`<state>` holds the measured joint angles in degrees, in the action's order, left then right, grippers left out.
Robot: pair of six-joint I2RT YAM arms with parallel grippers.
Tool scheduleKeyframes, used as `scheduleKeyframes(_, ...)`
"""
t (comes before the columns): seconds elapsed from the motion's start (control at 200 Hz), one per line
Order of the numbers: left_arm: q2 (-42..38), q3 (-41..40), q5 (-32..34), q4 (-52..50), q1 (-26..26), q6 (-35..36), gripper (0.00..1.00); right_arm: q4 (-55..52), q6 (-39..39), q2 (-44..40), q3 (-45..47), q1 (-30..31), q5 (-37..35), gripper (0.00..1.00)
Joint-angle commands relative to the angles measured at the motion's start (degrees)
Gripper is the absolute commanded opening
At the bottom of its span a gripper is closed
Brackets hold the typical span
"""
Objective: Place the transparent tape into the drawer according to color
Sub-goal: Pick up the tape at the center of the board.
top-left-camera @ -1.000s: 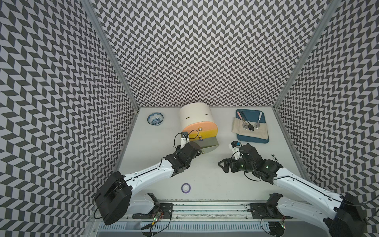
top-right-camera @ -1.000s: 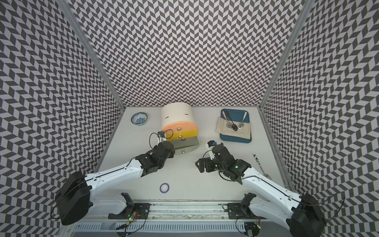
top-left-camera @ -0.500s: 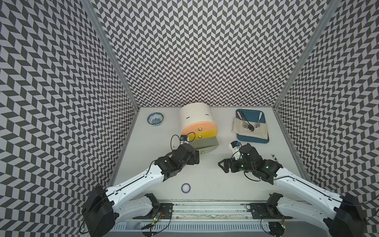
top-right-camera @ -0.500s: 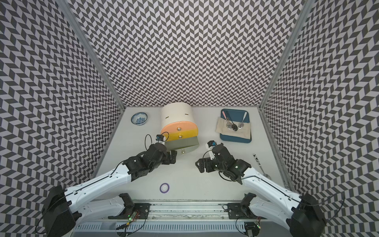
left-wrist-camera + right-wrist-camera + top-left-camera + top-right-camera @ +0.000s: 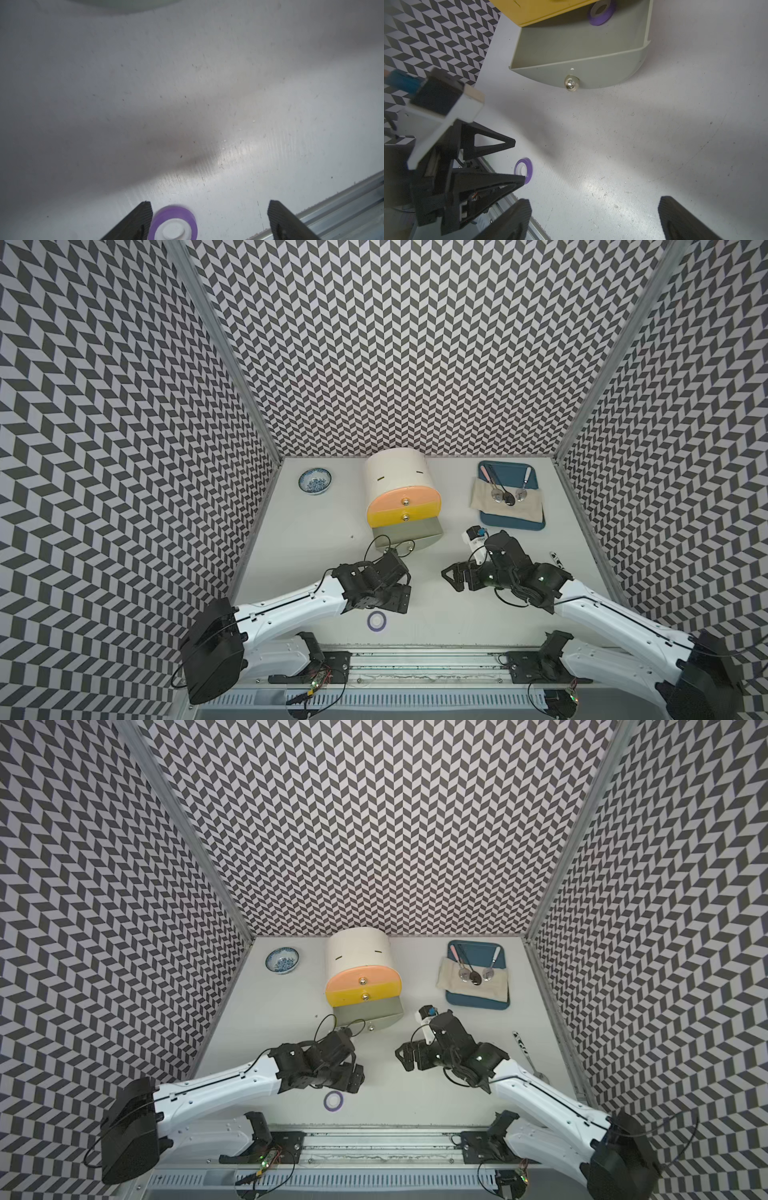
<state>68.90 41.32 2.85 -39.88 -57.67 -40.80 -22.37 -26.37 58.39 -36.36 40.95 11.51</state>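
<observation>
Blue-and-white bowl [image 5: 315, 481] near the back wall. Blue tray [image 5: 509, 472] bears a beige cloth [image 5: 532, 506] and three spoons [image 5: 508, 498].

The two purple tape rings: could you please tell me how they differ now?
The drawer ring lies inside the pulled-out grey-green drawer; the table ring lies out on the table. The table ring shows between the fingers of the open left hand; the drawer ring has no hand around it. Both are purple with white cores.

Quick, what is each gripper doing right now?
Left gripper: open, purple tape beside one finger, not gripped.
Right gripper: open, empty.
</observation>
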Motion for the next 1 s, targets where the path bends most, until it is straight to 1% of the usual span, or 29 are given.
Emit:
scheduleKeyframes(0.0,0.3,-1.5,-1.2,-3.3,-3.1,-4.5,0.87,0.9,0.5,-0.9,0.7,-0.3,0.5,1.00)
scheduleKeyframes(0.155,2.1,-2.3,0.1,-3.5,-6.8,-7.0,0.81,1.5,0.2,-1.4,1.6,-0.3,0.4,1.00)
scheduleKeyframes(0.335,5.2,-1.9,2.9,-4.5,-10.6,-9.8,0.71,1.5,0.0,-1.7,1.9,-0.3,0.7,1.00)
scheduleKeyframes(0.556,8.6,-0.8,6.0,-6.3,-11.6,-10.6,0.63,1.5,-0.3,-2.2,2.1,-0.3,0.4,1.00)
scheduleKeyframes(0.681,9.2,-0.2,7.5,-6.9,-11.6,-10.8,0.61,1.5,-0.3,-2.3,2.1,-0.3,0.3,1.00)
scheduleKeyframes(0.861,11.0,-0.9,6.0,-4.9,-11.7,-10.3,0.57,1.3,-0.2,-2.1,2.0,-0.4,0.2,1.00)
scheduleKeyframes(0.996,11.9,-0.7,5.5,-4.6,-11.8,-9.7,0.49,1.1,-0.1,-2.4,2.1,-0.4,-0.1,1.00)
